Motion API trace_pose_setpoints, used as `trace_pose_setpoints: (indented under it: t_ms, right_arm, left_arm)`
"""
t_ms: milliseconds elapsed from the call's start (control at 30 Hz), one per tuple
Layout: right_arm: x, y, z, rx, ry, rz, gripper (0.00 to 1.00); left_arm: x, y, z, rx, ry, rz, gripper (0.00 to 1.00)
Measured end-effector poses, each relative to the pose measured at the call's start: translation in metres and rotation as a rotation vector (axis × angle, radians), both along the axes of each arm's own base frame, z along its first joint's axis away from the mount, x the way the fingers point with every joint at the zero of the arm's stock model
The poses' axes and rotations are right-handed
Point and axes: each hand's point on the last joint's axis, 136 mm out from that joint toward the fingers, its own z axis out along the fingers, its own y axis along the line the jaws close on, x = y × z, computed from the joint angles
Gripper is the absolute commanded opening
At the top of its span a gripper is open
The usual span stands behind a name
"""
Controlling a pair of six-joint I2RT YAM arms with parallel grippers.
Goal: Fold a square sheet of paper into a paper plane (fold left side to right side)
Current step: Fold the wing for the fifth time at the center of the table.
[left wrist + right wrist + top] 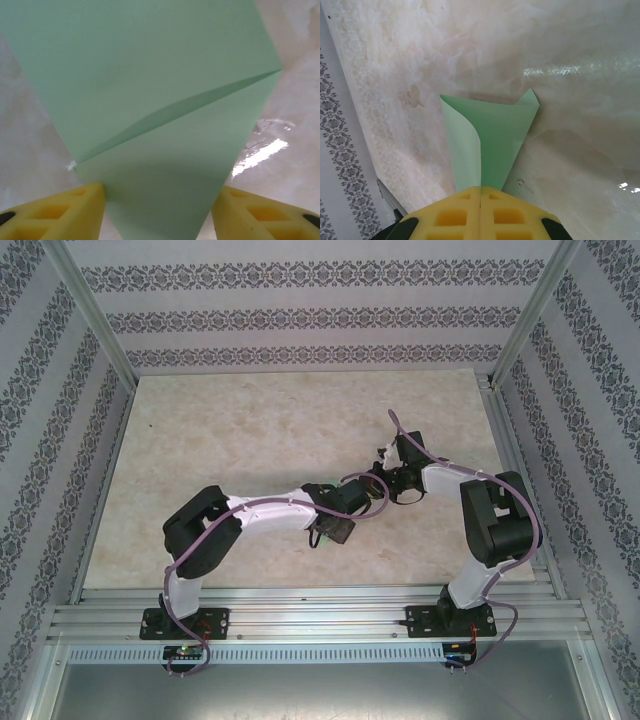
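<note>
Fig. 1. My right hand [480, 195], fingers pressed together, pinches the narrow end of the folded green sheet of paper [495, 130], which widens away over the worktop [580, 150]. My left hand [159, 200] is spread, the sheet lying between its 2 fingers [60, 210].

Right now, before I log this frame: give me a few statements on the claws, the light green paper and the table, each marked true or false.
1. The right claw is shut on the light green folded paper sheet. True.
2. The left claw is clamped shut. False: its yellow fingers stand apart, with the paper between them.
3. The paper lies flat and unfolded. False: a flap is folded across it, and in the right wrist view one edge curls over.
4. The paper is over a pale marbled tabletop. True.
</note>
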Motion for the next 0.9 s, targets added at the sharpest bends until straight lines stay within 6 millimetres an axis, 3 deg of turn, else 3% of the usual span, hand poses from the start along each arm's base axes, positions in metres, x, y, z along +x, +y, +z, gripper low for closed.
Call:
trace_pose_setpoints:
  t_ms: [200,567,767,900]
  right_arm:
    - [-0.002,0.0,-0.003,-0.006,0.016,0.0,0.0]
    - [-0.002,-0.002,-0.008,-0.039,0.02,0.013,0.01]
    - [-0.004,-0.008,-0.007,-0.063,0.015,0.014,0.22]
    - [0.004,-0.025,0.016,-0.064,-0.058,-0.024,0.32]
  left_arm:
    - [0.0,0.002,-0.008,0.029,0.004,0.005,0.43]
    - [0.001,0.003,-0.011,0.037,0.003,0.008,0.31]
    - [0.0,0.002,-0.012,0.026,0.011,0.015,0.23]
    - [-0.001,0.001,-0.013,-0.007,0.023,0.027,0.19]
